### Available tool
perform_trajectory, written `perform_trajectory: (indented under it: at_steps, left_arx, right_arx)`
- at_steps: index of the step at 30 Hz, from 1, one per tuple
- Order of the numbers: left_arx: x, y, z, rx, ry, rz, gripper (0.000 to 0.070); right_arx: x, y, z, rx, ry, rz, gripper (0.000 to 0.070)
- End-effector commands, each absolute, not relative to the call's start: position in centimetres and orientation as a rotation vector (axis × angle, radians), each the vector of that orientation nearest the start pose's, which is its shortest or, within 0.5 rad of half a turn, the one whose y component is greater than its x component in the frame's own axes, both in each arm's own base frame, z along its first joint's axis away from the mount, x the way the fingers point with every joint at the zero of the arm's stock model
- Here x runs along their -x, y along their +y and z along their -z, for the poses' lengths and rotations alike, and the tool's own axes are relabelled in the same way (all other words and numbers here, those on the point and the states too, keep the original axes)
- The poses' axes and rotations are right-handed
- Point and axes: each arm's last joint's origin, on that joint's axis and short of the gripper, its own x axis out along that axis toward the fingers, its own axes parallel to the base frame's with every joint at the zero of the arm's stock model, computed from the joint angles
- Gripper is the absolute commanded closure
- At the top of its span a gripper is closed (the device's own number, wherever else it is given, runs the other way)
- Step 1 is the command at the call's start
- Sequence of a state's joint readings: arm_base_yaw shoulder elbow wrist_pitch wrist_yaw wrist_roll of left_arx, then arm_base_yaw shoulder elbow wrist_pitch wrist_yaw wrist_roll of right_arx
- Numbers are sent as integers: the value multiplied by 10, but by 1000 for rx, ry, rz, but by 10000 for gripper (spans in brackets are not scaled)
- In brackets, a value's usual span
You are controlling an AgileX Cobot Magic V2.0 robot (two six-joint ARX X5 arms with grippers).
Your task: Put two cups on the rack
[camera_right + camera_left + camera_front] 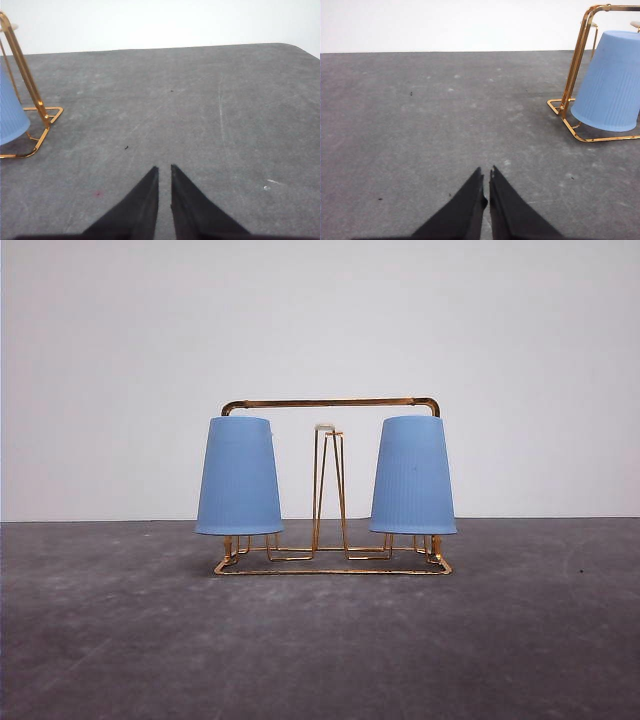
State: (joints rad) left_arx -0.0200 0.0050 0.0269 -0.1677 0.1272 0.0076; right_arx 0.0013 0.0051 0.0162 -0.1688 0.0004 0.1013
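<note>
The gold wire rack [330,565] stands mid-table in the front view. Two light blue ribbed cups hang upside down on its outer prongs: one on the left [238,477], one on the right [413,476]. A white-tipped middle prong [327,428] is bare. In the left wrist view my left gripper [486,175] hovers over bare table, shut and holding nothing, with the left cup [611,82] and rack frame [576,60] off to its side. In the right wrist view my right gripper [164,170] is shut and holds nothing, well apart from the rack corner [45,120] and the right cup [10,115].
The dark grey table [320,640] stretches wide in front of and beside the rack. Its far edge and rounded corner [295,46] show in the right wrist view. A plain white wall stands behind.
</note>
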Motion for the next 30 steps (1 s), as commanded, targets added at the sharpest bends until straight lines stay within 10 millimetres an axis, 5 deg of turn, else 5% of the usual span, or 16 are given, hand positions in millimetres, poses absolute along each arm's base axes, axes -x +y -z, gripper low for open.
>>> perform_trajectory:
  at_steps: [1,30]
  left_arx:
    - [-96,-6,-152,-6,147,148,700]
    - [-96,-6,-152,-6,147,148,700]
  right_arx:
    - [-96,0,-152,-101,149,7,656]
    - [-96,0,-152,-101,149,7,657]
